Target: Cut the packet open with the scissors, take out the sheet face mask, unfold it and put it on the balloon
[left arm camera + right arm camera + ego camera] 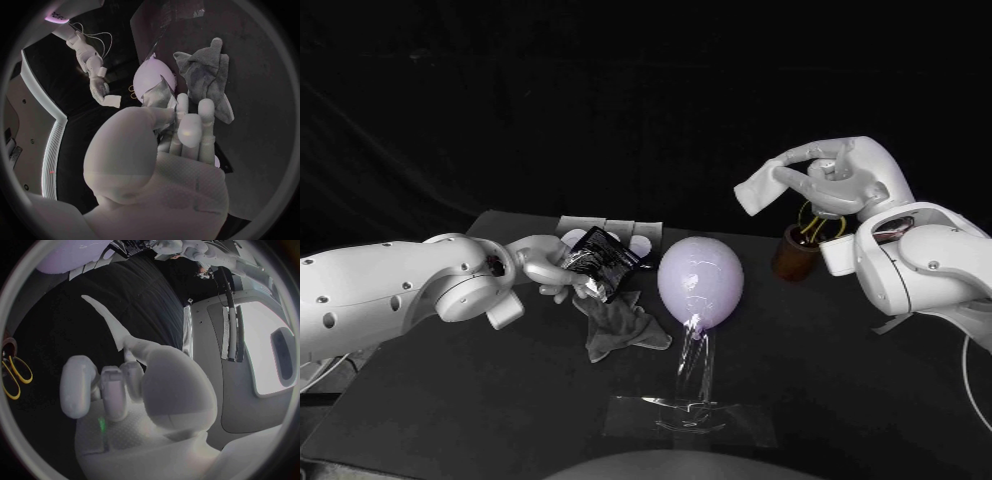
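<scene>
Nearest, the clear stand (687,405) was taped to the black table (473,400) and carried the pale balloon (700,280) upright, so the target looked steady and its upper curve was open from above. Just beyond the stand's foot a crumpled grey cloth (620,330) lay on the table beside the balloon. Above that cloth the left hand (548,270) had the dark foil packet (606,262) pinched by its edge between thumb and fingertips, held off the table close to the balloon. Farther back, the yellow-handled scissors (816,228) stood in a brown cup (795,262). Over the cup the right hand (831,180) was raised, pinching the white folded sheet mask (759,190) by one edge, well apart from the balloon.

With the mask apparently out, unfolding was likely the step in hand. A limp sheet needs two grips, so the left hand would best set the packet down away from the stand. It could then take a free edge opposite the right hand's pinch. The pull apart should be slow, since the sheet may cling to itself or tear. How many folds remained could not be told.
</scene>
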`<control>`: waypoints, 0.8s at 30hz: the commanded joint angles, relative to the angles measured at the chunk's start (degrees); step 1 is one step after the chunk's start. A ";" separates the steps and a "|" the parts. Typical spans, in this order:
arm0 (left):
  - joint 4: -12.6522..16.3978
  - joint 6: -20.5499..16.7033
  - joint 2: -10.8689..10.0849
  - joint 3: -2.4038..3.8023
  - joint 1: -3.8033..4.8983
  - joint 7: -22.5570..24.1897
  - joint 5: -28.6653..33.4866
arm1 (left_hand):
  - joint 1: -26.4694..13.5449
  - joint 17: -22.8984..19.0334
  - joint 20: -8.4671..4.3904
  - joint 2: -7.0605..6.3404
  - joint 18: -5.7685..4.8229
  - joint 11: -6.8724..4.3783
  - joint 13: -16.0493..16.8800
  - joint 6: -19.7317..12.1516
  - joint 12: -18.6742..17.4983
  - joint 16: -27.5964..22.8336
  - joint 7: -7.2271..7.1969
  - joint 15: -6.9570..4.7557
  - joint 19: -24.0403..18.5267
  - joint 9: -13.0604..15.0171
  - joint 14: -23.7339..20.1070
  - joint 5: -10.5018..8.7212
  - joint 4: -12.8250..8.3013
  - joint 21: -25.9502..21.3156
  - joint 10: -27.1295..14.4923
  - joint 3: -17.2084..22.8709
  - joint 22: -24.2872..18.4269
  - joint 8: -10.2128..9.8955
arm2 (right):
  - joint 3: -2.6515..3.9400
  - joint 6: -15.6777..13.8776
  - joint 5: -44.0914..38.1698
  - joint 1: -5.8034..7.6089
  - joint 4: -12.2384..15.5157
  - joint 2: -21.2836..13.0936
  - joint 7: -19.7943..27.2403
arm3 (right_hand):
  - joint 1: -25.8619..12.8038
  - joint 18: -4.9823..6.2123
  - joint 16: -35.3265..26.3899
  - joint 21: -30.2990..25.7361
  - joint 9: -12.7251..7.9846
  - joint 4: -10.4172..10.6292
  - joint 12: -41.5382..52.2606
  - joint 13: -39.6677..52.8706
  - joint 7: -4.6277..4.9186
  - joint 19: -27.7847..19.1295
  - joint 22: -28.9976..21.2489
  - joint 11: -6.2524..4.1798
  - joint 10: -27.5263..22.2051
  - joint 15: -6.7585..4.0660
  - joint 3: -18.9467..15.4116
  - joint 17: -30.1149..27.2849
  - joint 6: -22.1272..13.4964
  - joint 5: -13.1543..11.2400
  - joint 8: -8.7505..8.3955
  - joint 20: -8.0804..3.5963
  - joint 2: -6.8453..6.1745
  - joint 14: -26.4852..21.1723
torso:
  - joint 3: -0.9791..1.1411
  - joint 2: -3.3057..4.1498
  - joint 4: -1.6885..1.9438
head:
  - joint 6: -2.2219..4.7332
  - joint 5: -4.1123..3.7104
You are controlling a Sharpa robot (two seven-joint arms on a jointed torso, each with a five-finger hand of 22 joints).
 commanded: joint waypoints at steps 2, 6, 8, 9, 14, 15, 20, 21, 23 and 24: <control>0.07 1.33 0.19 -0.31 -0.05 -5.36 -1.12 | 0.41 -1.62 0.43 -1.34 0.88 0.51 -0.12 -2.08 0.15 -0.78 1.10 0.36 -0.12 0.17 -0.91 0.21 -3.27 0.32 -0.58 2.90 0.09 -1.87 | 0.01 1.24 -0.15 0.00 -0.22 0.22 0.65 | -0.19 -0.44 0.24 0.21 2.00 -0.49 -0.29 7.58 0.12 0.31 11.22 -0.37 0.35 -0.49 0.04 15.05 0.27 0.29 0.38 -0.41 0.22 5.90 | 0.03 0.05 -0.03 | -0.52 0.68; -0.33 1.64 0.62 -1.02 -0.30 -7.64 -1.51 | 0.01 -2.95 0.80 -3.15 0.85 1.06 -0.18 -3.68 0.14 -1.45 1.79 0.80 -0.28 -0.33 -1.52 0.18 -3.82 0.42 -1.45 1.63 0.13 -3.11 | -0.02 1.44 -0.16 -0.01 -0.31 0.30 0.55 | -0.19 -0.44 0.24 0.21 2.00 -0.49 -0.29 7.58 0.12 0.31 11.22 -0.37 0.35 -0.49 0.04 15.05 0.27 0.29 0.38 -0.41 0.22 5.90 | 0.03 0.07 -0.13 | -0.66 0.78; -0.46 1.28 0.92 -1.58 -0.39 -8.40 -1.44 | -1.07 -4.40 1.26 -4.57 0.74 1.49 -0.13 -4.66 0.25 -2.15 2.34 1.27 -0.62 -0.55 -2.24 0.14 -3.37 0.00 -2.25 -0.32 -0.12 -3.63 | -0.04 1.51 -0.16 -0.01 -0.32 0.28 0.49 | -0.19 -0.44 0.24 0.21 2.00 -0.49 -0.29 7.58 0.12 0.31 11.22 -0.37 0.35 -0.49 0.04 15.05 0.27 0.29 0.38 -0.41 0.22 5.90 | 0.00 0.08 -0.16 | -0.56 0.72; -0.52 0.94 1.15 -1.83 -0.42 -8.77 -1.32 | -2.46 -5.00 1.52 -5.62 0.59 1.78 -0.14 -5.16 0.18 -2.43 2.62 1.61 -0.85 -0.63 -2.53 0.74 -2.49 -0.39 -2.76 -1.76 -0.33 -3.84 | -0.06 1.55 -0.16 -0.02 -0.35 0.27 0.43 | -0.19 -0.44 0.24 0.21 2.00 -0.49 -0.29 7.58 0.12 0.31 11.22 -0.37 0.35 -0.49 0.04 15.05 0.27 0.29 0.38 -0.41 0.22 5.90 | -0.01 0.11 -0.14 | -0.56 0.63; -0.62 -0.47 1.86 -2.28 -0.48 -9.57 -1.22 | -5.69 -9.56 2.82 -7.86 0.65 2.43 -0.32 -7.67 0.03 -4.67 3.00 2.48 -1.98 -0.71 -4.99 0.14 1.22 -4.06 -5.50 -7.75 -2.57 -4.18 | -0.09 1.58 -0.16 -0.04 -0.44 0.29 0.32 | -0.19 -0.44 0.24 0.21 2.00 -0.49 -0.29 7.58 0.12 0.31 11.22 -0.37 0.35 -0.49 0.04 15.05 0.27 0.29 0.38 -0.41 0.22 5.90 | -0.01 0.09 -0.07 | -0.64 0.57; -0.66 -0.66 2.01 -2.32 -0.49 -9.73 -1.23 | -5.56 -10.77 3.15 -7.92 0.74 2.36 -0.47 -8.24 -0.07 -5.39 3.09 2.63 -2.03 -0.63 -5.75 0.15 2.01 -5.24 -6.14 -8.84 -3.36 -4.01 | -0.10 1.58 -0.16 -0.04 -0.46 0.31 0.30 | -0.19 -0.44 0.24 0.20 2.01 -0.50 -0.31 7.56 0.12 0.31 11.22 -0.37 0.33 -0.49 0.05 15.05 0.25 0.29 0.40 -0.41 0.21 5.90 | -0.01 0.10 -0.08 | -0.67 0.56; -0.72 -0.92 2.74 -2.47 -0.50 -10.58 -1.69 | -7.01 -12.49 3.78 -10.33 0.82 3.16 -0.94 -10.16 -0.46 -6.16 3.49 3.17 -1.38 -0.58 -6.52 0.13 4.98 -7.54 -7.63 -13.93 -5.03 -3.58 | -0.12 1.61 -0.16 -0.04 -0.61 0.48 0.20 | -0.21 -0.44 0.24 0.19 2.06 -0.58 -0.45 7.47 0.13 0.30 11.21 -0.37 0.27 -0.50 0.10 15.05 0.19 0.30 0.47 -0.42 0.20 5.90 | 0.00 0.06 -0.08 | -0.59 0.48; -0.67 -0.88 2.81 -2.48 -0.51 -10.81 -1.79 | -7.04 -12.71 3.86 -10.51 0.84 3.15 -1.01 -10.39 -0.46 -6.23 3.50 3.21 -1.21 -0.55 -6.60 0.26 5.51 -7.94 -7.78 -15.07 -5.34 -3.41 | -0.12 1.62 -0.16 -0.04 -0.63 0.49 0.18 | -0.21 -0.44 0.24 0.19 2.06 -0.58 -0.45 7.47 0.13 0.30 11.21 -0.37 0.27 -0.50 0.10 15.05 0.19 0.30 0.47 -0.42 0.20 5.90 | -0.01 0.06 -0.06 | -0.59 0.47; -0.61 -0.83 2.84 -2.50 -0.51 -11.12 -1.94 | -6.05 -13.12 3.96 -10.50 0.88 3.23 -1.19 -10.98 -0.41 -6.33 3.45 3.19 -0.61 -0.48 -6.72 0.22 6.57 -8.91 -8.12 -17.66 -6.11 -2.89 | -0.13 1.63 -0.16 -0.04 -0.65 0.49 0.15 | -0.21 -0.44 0.24 0.18 2.08 -0.61 -0.52 7.43 0.13 0.30 11.21 -0.37 0.23 -0.50 0.12 15.05 0.16 0.31 0.48 -0.43 0.20 5.90 | -0.01 0.08 -0.06 | -0.58 0.44; -0.58 -0.80 2.83 -2.51 -0.51 -11.32 -2.08 | -5.41 -13.29 3.99 -10.02 0.88 3.16 -1.27 -11.25 -0.36 -6.36 3.48 3.23 -0.33 -0.45 -6.78 0.16 7.16 -9.33 -8.20 -18.75 -6.45 -2.63 | -0.14 1.64 -0.16 -0.04 -0.66 0.49 0.14 | -0.21 -0.44 0.24 0.18 2.08 -0.61 -0.52 7.43 0.13 0.30 11.21 -0.37 0.23 -0.50 0.12 15.05 0.16 0.31 0.48 -0.43 0.20 5.90 | -0.02 0.08 -0.06 | -0.58 0.44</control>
